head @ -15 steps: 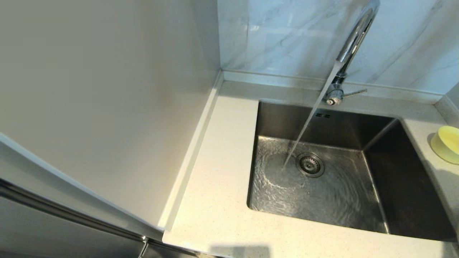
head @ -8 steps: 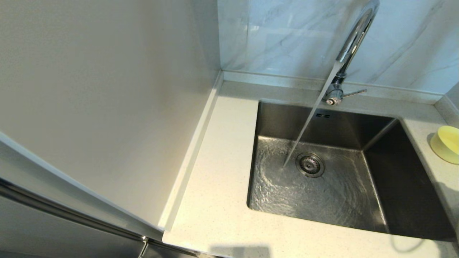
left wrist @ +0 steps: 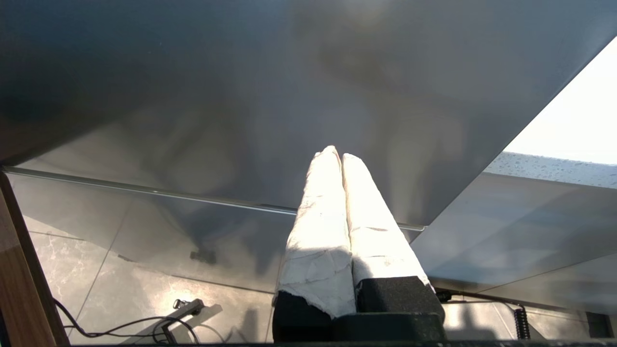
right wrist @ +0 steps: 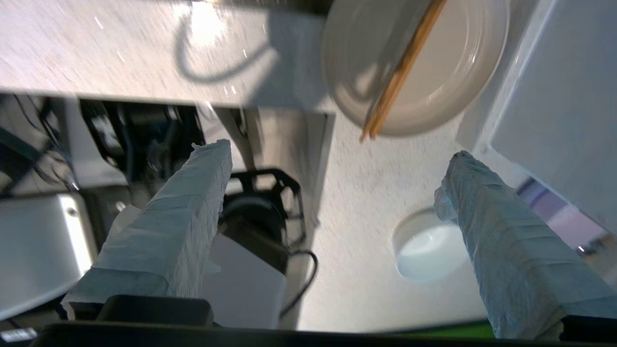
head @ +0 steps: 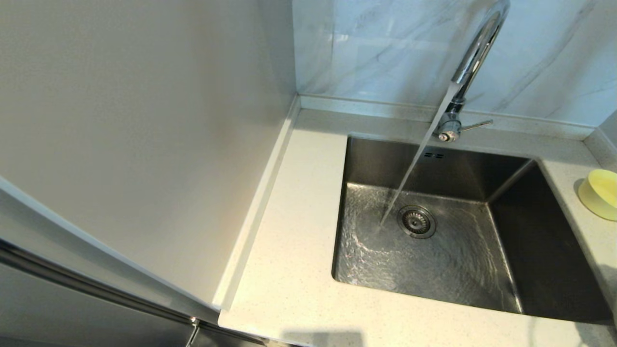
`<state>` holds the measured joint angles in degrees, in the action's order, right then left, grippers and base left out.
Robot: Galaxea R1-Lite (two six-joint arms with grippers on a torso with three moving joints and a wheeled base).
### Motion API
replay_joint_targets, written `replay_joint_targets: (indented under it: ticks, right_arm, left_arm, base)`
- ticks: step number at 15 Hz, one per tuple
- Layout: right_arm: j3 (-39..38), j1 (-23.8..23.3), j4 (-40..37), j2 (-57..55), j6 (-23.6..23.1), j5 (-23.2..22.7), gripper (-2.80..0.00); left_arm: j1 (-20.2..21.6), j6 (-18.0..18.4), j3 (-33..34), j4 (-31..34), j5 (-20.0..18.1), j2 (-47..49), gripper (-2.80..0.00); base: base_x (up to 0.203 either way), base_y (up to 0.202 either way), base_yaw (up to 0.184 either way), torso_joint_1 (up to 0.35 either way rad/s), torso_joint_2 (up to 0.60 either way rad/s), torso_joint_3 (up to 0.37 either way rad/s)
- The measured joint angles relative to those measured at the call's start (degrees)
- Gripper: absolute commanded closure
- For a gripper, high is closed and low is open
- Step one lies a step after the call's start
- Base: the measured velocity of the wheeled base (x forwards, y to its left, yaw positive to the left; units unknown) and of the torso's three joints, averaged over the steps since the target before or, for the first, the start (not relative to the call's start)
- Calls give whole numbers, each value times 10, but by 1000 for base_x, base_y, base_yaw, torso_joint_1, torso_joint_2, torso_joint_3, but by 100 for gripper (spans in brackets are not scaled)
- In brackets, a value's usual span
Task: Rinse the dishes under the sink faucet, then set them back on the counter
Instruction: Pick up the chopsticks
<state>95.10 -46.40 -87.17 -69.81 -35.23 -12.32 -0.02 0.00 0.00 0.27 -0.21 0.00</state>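
The chrome faucet (head: 475, 53) is running, and its stream (head: 414, 159) falls into the steel sink (head: 434, 270) beside the drain. A pale-yellow bowl (head: 600, 193) stands on the counter (head: 299, 241) at the sink's right. In the right wrist view my right gripper (right wrist: 337, 152) hangs open and empty above the counter (right wrist: 366, 202). One of its fingers (right wrist: 487, 226) overlaps the small bowl (right wrist: 424, 250). Further off lies the cream plate (right wrist: 448, 72) with the chopsticks (right wrist: 400, 77) across it. My left gripper (left wrist: 336, 153) is shut on nothing, parked below the counter's level.
A tall pale panel (head: 144, 120) borders the counter's left side. Marble tiles (head: 385, 48) rise behind the sink. The faucet's thin lever (head: 475, 126) sticks out to the right. Neither arm shows in the head view.
A shadow with a cable loop has shifted on the counter's near right corner. The bowl and faucet have not moved, and the water keeps running.
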Motion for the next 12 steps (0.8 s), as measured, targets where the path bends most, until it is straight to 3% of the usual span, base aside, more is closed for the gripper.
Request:
replay_joint_targets:
  ticks: [4, 8, 12]
  right_arm:
    - [-121, -45, 0, 36, -25, 47, -280]
    - [-218, -58, 4, 61, -25, 17, -280]
    - [-296, -59, 136, 47, -15, -17, -280]
  left_arm:
    - [0, 0, 0, 0, 0, 0, 0]
    - [0, 0, 0, 0, 0, 0, 0]
    - [0, 0, 0, 0, 0, 0, 0]
  base:
    - [0, 0, 0, 0, 0, 0]
    - [0, 0, 0, 0, 0, 0]
    - [0, 0, 0, 0, 0, 0]
